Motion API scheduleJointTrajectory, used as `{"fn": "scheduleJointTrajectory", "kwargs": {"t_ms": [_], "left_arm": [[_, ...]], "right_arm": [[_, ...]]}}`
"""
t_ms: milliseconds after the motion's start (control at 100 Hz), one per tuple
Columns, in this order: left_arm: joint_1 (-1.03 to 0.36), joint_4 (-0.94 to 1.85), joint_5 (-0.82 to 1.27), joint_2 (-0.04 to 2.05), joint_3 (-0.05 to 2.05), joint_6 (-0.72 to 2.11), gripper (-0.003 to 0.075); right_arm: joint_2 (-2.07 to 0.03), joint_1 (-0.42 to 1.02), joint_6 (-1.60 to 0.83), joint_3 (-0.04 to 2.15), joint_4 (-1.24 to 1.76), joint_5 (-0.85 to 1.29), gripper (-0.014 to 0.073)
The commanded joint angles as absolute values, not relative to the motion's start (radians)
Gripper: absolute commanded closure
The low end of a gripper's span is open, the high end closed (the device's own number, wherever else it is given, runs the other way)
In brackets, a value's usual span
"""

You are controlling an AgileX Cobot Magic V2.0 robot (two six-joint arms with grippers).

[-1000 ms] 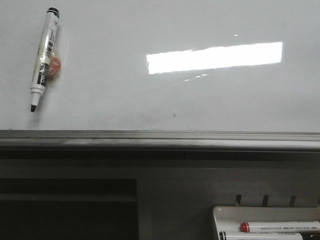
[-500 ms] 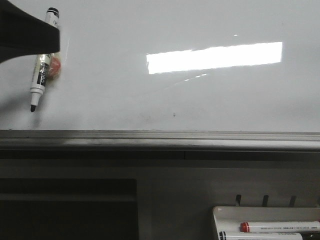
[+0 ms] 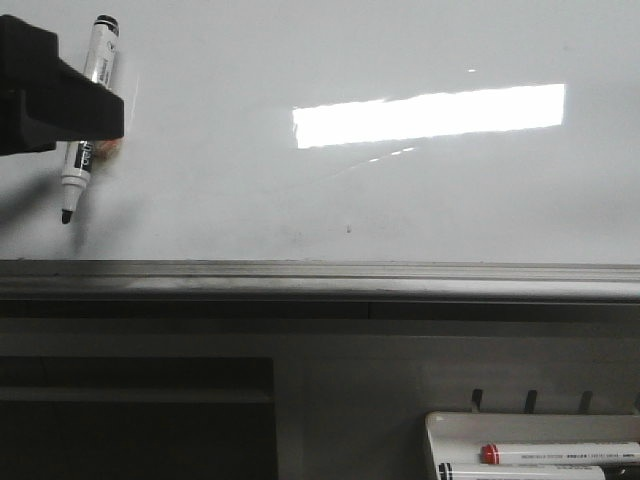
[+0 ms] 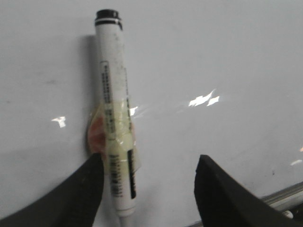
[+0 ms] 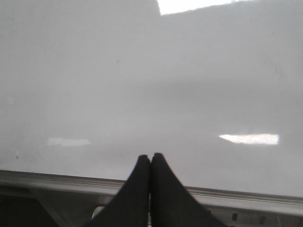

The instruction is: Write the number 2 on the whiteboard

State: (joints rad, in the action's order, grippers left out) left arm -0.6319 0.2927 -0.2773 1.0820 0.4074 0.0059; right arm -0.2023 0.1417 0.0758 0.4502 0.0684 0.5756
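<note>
At far left of the whiteboard (image 3: 330, 190), left gripper (image 4: 147, 189) is straddling the black marker (image 3: 88, 110), jaws apart, one finger (image 4: 80, 189) just beside the barrel, not clamped yet. Marker is sitting taped to a small orange holder (image 4: 96, 135) on the board, nib down. Step in hand looks like the pickup. Number 2 isn't drawn yet, board is bare. Right gripper (image 5: 150, 163) is idling near the ledge (image 3: 320, 280), jaws together, holding nothing. Next move likely calls for clamping squarely on the barrel, then pulling it off
</note>
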Motion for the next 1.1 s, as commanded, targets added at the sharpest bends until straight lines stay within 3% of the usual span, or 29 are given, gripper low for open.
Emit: {"fn": "scheduleJointTrajectory", "kwargs": {"t_ms": [0, 600, 720, 880, 1000, 1090], "left_arm": [[-0.605, 0.303, -0.321, 1.072, 0.437, 0.007, 0.0339], [-0.600, 0.298, -0.360, 1.209, 0.437, 0.028, 0.0346], [-0.597, 0.318, -0.377, 1.217, 0.437, 0.028, 0.0444], [-0.593, 0.293, -0.376, 1.217, 0.437, 0.028, 0.0734], [-0.597, 0.241, -0.369, 1.214, 0.437, 0.028, 0.0741], [-0.620, 0.173, -0.360, 1.182, 0.437, 0.028, 0.0741]], "right_arm": [[-0.225, 0.144, 0.072, 0.474, 0.068, 0.492, 0.0664], [-0.225, 0.144, 0.072, 0.474, 0.068, 0.469, 0.0664], [-0.225, 0.144, 0.072, 0.474, 0.068, 0.471, 0.0664], [-0.225, 0.144, 0.072, 0.474, 0.068, 0.505, 0.0664], [-0.240, 0.144, 0.047, 0.474, 0.141, 0.504, 0.0664], [-0.285, 0.144, -0.153, 0.474, 0.283, 0.540, 0.0664]]}}
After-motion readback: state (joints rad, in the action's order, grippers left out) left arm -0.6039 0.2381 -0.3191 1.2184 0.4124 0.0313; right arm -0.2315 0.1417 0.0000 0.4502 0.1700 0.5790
